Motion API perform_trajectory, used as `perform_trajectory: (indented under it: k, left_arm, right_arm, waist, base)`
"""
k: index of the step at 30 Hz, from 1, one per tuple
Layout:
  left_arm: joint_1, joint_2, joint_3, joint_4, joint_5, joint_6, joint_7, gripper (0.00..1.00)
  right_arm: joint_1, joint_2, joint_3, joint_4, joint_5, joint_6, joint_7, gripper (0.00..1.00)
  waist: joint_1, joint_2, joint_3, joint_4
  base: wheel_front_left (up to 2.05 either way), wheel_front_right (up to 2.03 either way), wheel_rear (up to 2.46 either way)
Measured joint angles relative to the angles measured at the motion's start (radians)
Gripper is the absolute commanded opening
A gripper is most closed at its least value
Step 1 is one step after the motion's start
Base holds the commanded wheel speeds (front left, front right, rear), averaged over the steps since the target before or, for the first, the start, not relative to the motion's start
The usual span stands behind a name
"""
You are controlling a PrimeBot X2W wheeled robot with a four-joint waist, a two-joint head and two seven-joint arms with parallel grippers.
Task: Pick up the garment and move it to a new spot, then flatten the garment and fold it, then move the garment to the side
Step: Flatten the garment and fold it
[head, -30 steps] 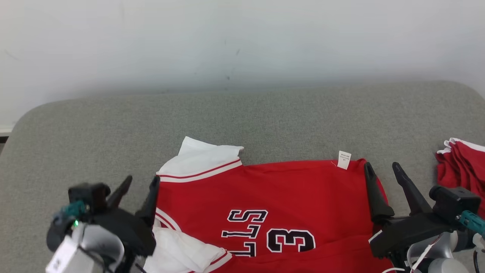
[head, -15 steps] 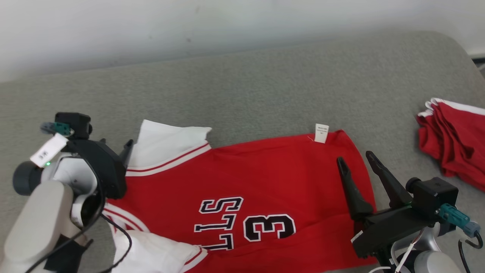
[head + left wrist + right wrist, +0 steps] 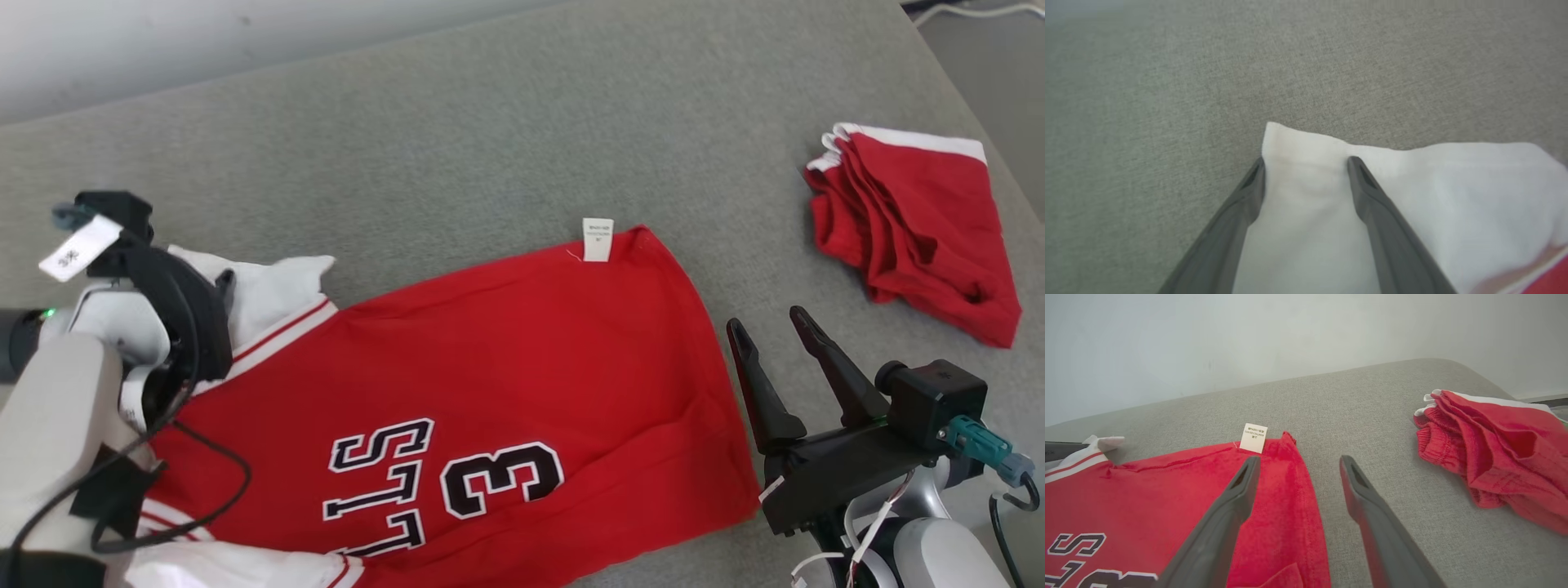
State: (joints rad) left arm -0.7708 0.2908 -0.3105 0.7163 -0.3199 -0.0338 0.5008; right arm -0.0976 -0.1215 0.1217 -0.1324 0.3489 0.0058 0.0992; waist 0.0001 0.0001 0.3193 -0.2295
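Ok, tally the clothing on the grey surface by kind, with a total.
Jersey: 1
Red bundle: 1
Total: 2

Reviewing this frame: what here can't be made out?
- Jersey lettering: head view, cut off by a fold in the jersey.
- Label print: too small in the head and right wrist views.
- Whether the left pincer touches the white sleeve: left wrist view, unclear.
- Red shorts: right wrist view, cut by the right edge.
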Motion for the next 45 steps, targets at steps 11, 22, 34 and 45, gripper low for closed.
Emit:
perform_trajectory:
  k: [11,22,34,45]
  left_arm:
    - [-0.056,-0.004,0.001,0.095,0.032,0.042,-0.012,1.00]
    - [-0.059,-0.007,0.006,0.128,0.019,0.024,-0.012,1.00]
    - [-0.077,0.005,0.003,0.170,0.026,0.039,-0.012,0.27]
    - [-0.079,-0.002,0.005,0.168,0.001,-0.004,-0.022,0.00]
  right_arm:
    - [0.001,-0.002,0.004,0.035,0.000,0.003,-0.012,1.00]
    - [0.001,-0.003,0.015,0.044,0.000,0.010,-0.012,1.00]
    - [0.001,-0.003,0.026,0.062,0.000,0.012,-0.013,1.00]
    - [-0.023,-0.030,0.056,0.082,-0.008,0.039,0.036,1.00]
  waist:
    - [-0.0001,-0.0002,0.008,-0.007]
    - [-0.0001,-0.0002,-0.009,0.003]
    - [-0.0002,-0.0002,-0.014,-0.001]
    - [-0.0003,-0.0001,-0.001,-0.004]
  base:
    - [0.00,0.00,0.00]
    - [0.00,0.00,0.00]
    - [0.00,0.00,0.00]
    - [0.00,0.00,0.00]
